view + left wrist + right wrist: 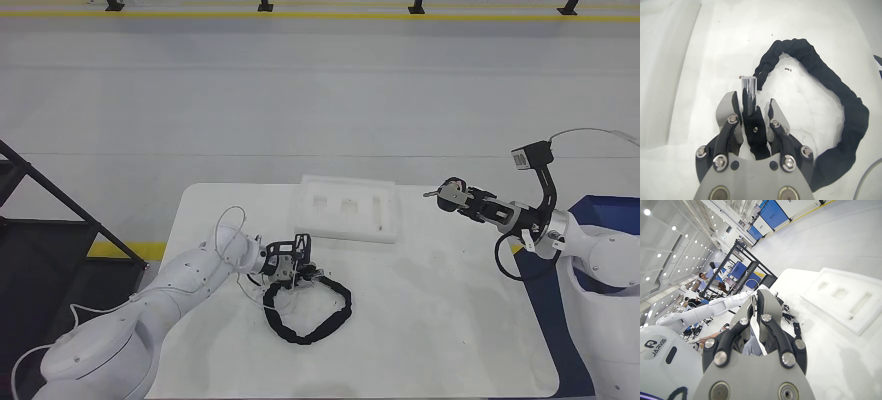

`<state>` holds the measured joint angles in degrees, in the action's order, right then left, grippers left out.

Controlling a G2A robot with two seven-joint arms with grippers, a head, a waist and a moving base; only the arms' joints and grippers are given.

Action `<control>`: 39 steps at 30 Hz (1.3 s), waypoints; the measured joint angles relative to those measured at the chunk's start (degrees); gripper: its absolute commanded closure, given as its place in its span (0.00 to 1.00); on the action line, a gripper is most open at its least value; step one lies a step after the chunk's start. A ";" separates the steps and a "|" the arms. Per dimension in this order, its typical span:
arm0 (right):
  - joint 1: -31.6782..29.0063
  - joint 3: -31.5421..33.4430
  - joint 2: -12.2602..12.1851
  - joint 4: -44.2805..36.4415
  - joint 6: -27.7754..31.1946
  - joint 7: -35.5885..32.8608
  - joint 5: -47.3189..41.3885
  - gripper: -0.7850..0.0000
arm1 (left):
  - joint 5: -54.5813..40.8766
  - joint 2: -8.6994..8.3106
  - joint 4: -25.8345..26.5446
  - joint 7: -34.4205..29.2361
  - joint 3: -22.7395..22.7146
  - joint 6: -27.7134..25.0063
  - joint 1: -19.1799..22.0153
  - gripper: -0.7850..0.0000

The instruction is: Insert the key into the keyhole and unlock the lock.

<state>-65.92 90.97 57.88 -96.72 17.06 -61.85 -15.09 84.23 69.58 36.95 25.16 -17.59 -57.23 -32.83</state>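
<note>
**Key held ready, chain lock lying on the desk**

The right claw [755,294] is pinched closed on a small metal key [753,306] above the desk [450,320], well apart from the chain lock [829,79]. The left claw [752,98] stands open astride its chrome cylinder [749,91]. The lock's sleeved length looks heavy and floppy, so the rigid, probably slippery cylinder is the place to grip.

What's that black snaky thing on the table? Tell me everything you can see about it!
It is the lock: long, covered in a wrinkly black cloth sleeve, curled into a loop on the white table. A shiny metal cylinder sticks out of one end, with the other end right beside it. The left gripper sits open astride the cylinder end.
</note>
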 measured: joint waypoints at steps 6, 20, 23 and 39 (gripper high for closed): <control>0.00 0.00 0.00 0.00 0.00 0.00 0.00 1.00 | 1.22 0.88 -1.11 0.83 -0.12 0.22 0.34 1.00; 0.00 0.00 0.00 0.00 0.00 0.00 0.00 1.00 | -2.75 1.71 -1.80 1.18 -1.70 -0.77 0.44 1.00; 0.00 0.00 0.00 0.00 0.00 0.00 0.00 1.00 | -5.28 1.29 -1.77 1.28 -1.99 -0.77 0.54 1.00; -1.23 -3.08 0.06 -0.20 -0.98 0.37 2.01 1.00 | -20.07 -5.70 12.59 6.26 -4.53 -0.77 -0.04 1.00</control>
<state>-67.15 87.89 57.93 -96.93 16.07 -61.48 -13.08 64.16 63.88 49.54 31.41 -22.12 -58.00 -32.87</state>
